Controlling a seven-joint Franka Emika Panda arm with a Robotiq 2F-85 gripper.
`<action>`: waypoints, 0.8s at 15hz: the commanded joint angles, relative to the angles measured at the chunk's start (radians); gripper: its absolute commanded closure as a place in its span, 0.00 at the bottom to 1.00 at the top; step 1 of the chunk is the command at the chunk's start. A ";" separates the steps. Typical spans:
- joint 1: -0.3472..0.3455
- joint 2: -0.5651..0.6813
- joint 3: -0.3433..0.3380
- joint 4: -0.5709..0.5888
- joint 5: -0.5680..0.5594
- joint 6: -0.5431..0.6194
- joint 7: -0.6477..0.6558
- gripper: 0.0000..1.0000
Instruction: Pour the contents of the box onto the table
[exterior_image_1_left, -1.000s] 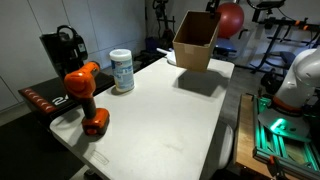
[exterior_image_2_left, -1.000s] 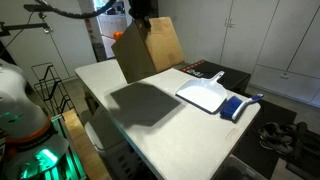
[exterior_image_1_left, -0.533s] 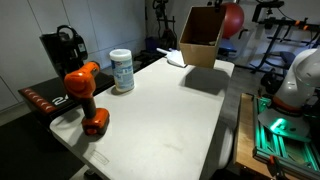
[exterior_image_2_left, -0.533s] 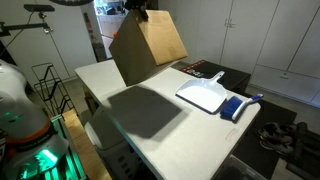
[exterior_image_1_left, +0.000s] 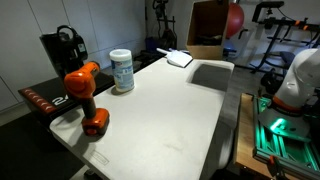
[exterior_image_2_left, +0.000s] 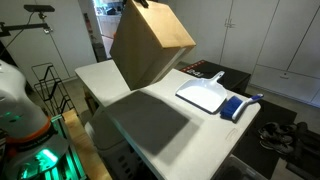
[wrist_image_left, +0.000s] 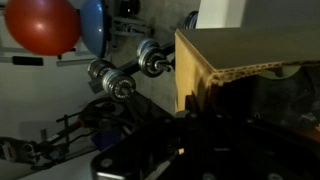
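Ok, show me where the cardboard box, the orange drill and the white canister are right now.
cardboard box (exterior_image_2_left: 150, 45): in an exterior view, on its broad tan side face.
orange drill (exterior_image_1_left: 80, 82): in an exterior view, on its orange body.
white canister (exterior_image_1_left: 122, 72): in an exterior view, on its labelled side.

Exterior views evenly lit; wrist view dim, blurred.

We see the box up in the air over the table. On the table a dustpan lies beside a brush, and a tub stands behind a drill.
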 joint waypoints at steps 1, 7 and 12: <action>0.055 0.020 0.050 0.027 -0.174 -0.103 0.004 0.99; 0.133 0.055 0.104 0.010 -0.452 -0.182 -0.008 0.99; 0.185 0.067 0.134 -0.029 -0.664 -0.245 -0.036 0.99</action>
